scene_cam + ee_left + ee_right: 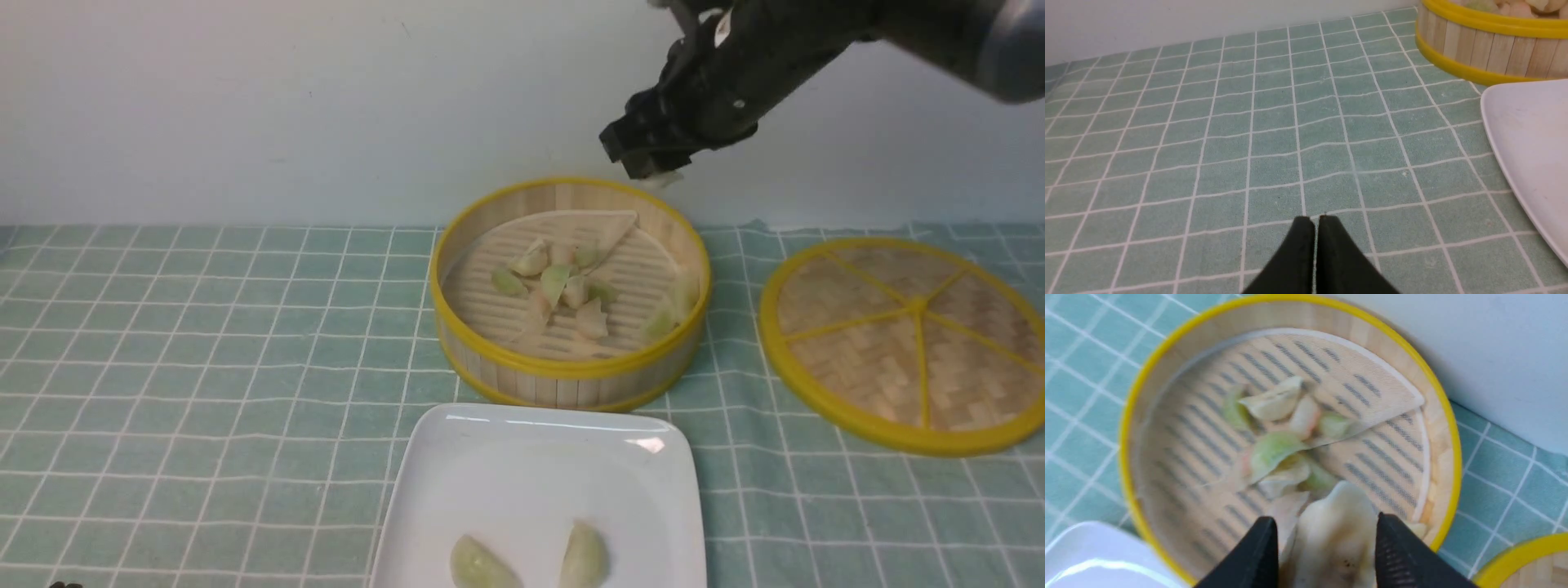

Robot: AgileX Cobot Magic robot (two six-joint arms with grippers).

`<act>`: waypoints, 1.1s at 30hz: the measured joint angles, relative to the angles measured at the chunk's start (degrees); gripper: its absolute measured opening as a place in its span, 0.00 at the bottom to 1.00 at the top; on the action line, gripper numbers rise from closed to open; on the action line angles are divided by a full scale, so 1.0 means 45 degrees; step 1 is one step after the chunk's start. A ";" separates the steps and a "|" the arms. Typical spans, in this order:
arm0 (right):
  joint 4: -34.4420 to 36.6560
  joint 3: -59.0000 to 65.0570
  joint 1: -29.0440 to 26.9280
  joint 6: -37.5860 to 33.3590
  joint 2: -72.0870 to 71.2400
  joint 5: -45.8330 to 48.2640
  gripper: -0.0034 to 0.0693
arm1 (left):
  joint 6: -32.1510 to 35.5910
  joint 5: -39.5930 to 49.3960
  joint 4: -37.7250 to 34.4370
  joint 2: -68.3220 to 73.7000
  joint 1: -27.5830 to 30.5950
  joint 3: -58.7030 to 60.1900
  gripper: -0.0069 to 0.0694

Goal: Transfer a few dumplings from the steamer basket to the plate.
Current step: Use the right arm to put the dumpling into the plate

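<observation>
Front view: two dumplings, one greenish (482, 565) and one cream (584, 557), already lie on the plate (522, 457) near its front edge, side by side and apart. Up top, the right gripper (653, 167) hangs above the far rim of the steamer basket (571, 371), clear of it. Right wrist view shows it clamped on a cream dumpling (1333, 539), one finger on each side, lifted over the pile (1278, 445) on the slatted floor. My read: third transfer underway, pick done, carry and drop left. After this one "a few" is probably met, and the basket has plenty more if not. Idle side: the left gripper (1314, 222) is pinched closed on nothing, low over the checked cloth (1208, 122) beside the plate's left edge. The lid (906, 343) lies flat right of the basket, out of the path.
</observation>
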 joint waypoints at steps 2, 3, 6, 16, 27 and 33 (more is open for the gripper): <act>0.1059 0.0040 0.0000 -0.0523 -0.0549 0.1302 0.44 | 0.0000 0.0000 0.0000 0.0000 0.0000 0.0000 0.08; 0.1520 0.0150 0.0000 -0.0743 -0.0724 0.1567 0.44 | 0.0000 0.0000 0.0000 0.0000 0.0000 0.0000 0.08; 0.2461 0.1298 0.0153 -0.1248 -0.1244 0.1686 0.44 | 0.0000 0.0000 0.0000 0.0000 0.0000 0.0000 0.08; 0.2488 0.7753 0.2113 -0.1633 -0.1523 -0.1517 0.44 | 0.0000 0.0000 0.0000 0.0000 0.0000 0.0000 0.08; 0.1839 0.7243 0.2220 -0.1626 0.0045 -0.2135 0.76 | 0.0000 0.0000 0.0000 0.0000 0.0000 0.0000 0.08; 0.0105 0.4233 0.2071 -0.0932 0.0016 -0.1296 0.86 | 0.0000 0.0000 0.0000 0.0000 0.0000 0.0000 0.08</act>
